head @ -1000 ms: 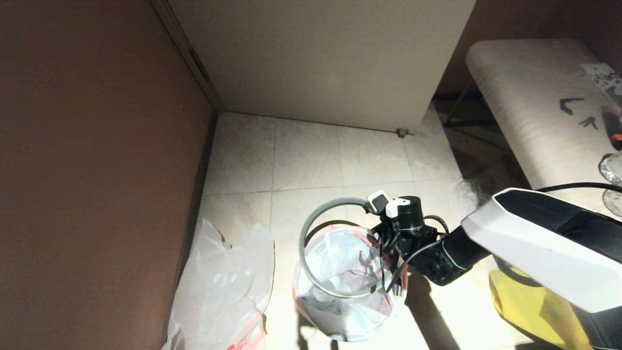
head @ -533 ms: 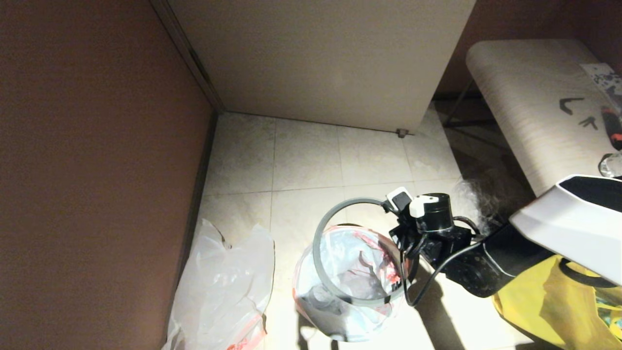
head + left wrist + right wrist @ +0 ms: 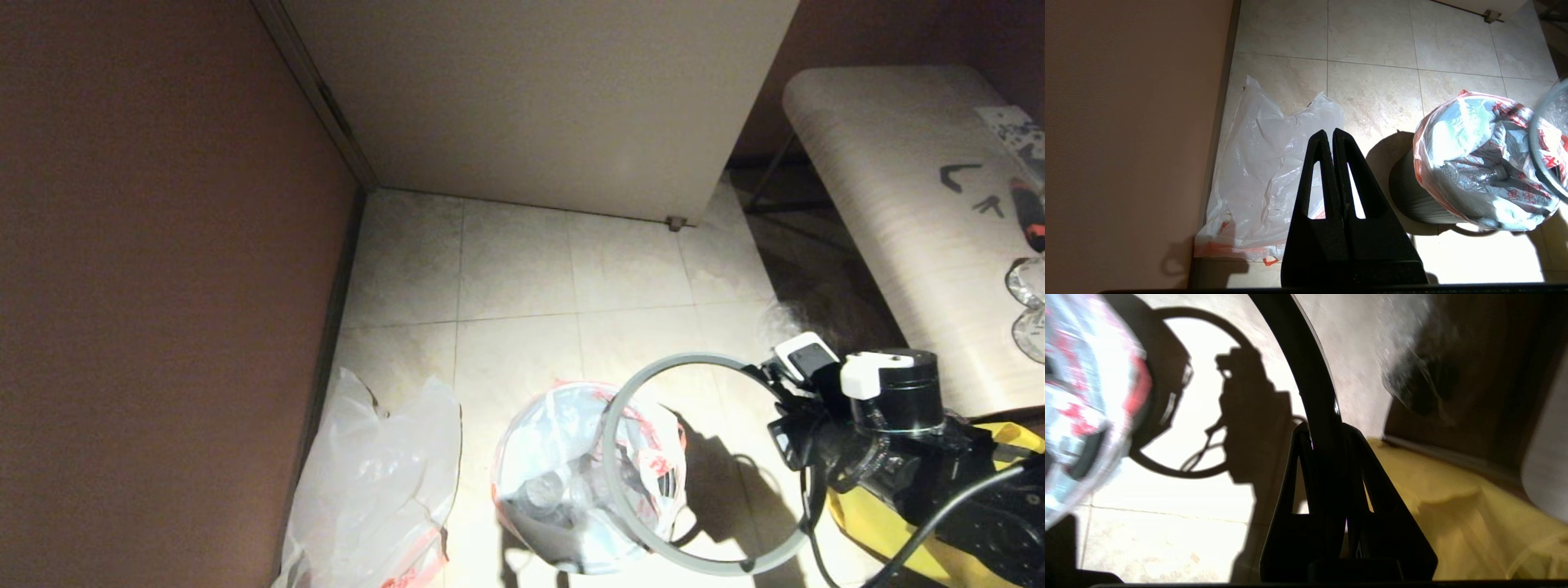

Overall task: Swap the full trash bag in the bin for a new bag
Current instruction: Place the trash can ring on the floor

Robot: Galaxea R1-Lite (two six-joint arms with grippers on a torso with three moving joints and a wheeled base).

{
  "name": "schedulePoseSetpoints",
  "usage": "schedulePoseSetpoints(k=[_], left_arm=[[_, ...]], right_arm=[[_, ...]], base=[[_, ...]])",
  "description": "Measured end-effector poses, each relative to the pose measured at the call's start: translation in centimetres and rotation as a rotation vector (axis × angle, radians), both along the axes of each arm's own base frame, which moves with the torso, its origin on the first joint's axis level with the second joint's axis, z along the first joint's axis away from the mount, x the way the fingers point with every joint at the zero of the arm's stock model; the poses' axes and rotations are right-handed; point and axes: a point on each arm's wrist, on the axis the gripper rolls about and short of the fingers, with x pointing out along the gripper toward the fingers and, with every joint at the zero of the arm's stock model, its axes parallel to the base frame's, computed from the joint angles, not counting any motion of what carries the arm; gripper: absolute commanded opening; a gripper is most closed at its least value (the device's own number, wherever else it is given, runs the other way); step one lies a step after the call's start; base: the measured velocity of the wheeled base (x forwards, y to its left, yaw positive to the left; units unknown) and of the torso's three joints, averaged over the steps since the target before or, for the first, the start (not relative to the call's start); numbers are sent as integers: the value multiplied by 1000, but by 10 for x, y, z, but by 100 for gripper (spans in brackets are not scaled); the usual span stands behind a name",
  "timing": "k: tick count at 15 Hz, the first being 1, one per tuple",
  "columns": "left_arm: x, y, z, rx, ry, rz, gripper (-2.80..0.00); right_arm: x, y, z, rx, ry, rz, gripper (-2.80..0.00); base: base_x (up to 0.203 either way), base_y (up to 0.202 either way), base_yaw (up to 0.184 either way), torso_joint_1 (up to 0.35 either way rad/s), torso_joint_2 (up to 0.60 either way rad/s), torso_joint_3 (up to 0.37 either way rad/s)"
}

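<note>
Head view: right gripper [image 3: 788,396] jaws clenched on grey hoop [image 3: 620,506], held right of bin [image 3: 1412,200]. Full trash bag [image 3: 563,474] in bin. Left gripper [image 3: 1333,136] jaws clenched, empty, above new bag [image 3: 375,482].

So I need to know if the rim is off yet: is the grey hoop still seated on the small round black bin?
No, the right gripper holds the grey hoop lifted clear of the small round black bin.

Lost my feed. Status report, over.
Right gripper shut on grey hoop, held clear of bin. Left gripper shut, idle. Full trash bag still in bin. Nothing blocking it.
</note>
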Motion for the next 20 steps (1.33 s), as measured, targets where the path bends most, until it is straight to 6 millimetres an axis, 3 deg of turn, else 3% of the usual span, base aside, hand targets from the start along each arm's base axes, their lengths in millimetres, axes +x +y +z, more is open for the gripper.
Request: schedulePoseSetpoints(k=[6, 9, 15, 18, 20], left_arm=[[0, 0, 0, 0, 0, 0, -280], [0, 0, 0, 0, 0, 0, -280], [0, 0, 0, 0, 0, 0, -280], [0, 0, 0, 0, 0, 0, -280], [0, 0, 0, 0, 0, 0, -280]], right_arm=[[-13, -100, -8, 106, 34, -130, -280], [-7, -128, -30, 129, 57, -141, -280], [37, -139, -119, 69, 66, -114, -280], [69, -122, -157, 42, 44, -40, -280], [89, -111, -170, 40, 83, -7, -280]], base=[[0, 0, 0, 0, 0, 0], [0, 0, 0, 0, 0, 0], [0, 0, 0, 0, 0, 0], [0, 0, 0, 0, 0, 0], [0, 0, 0, 0, 0, 0]])
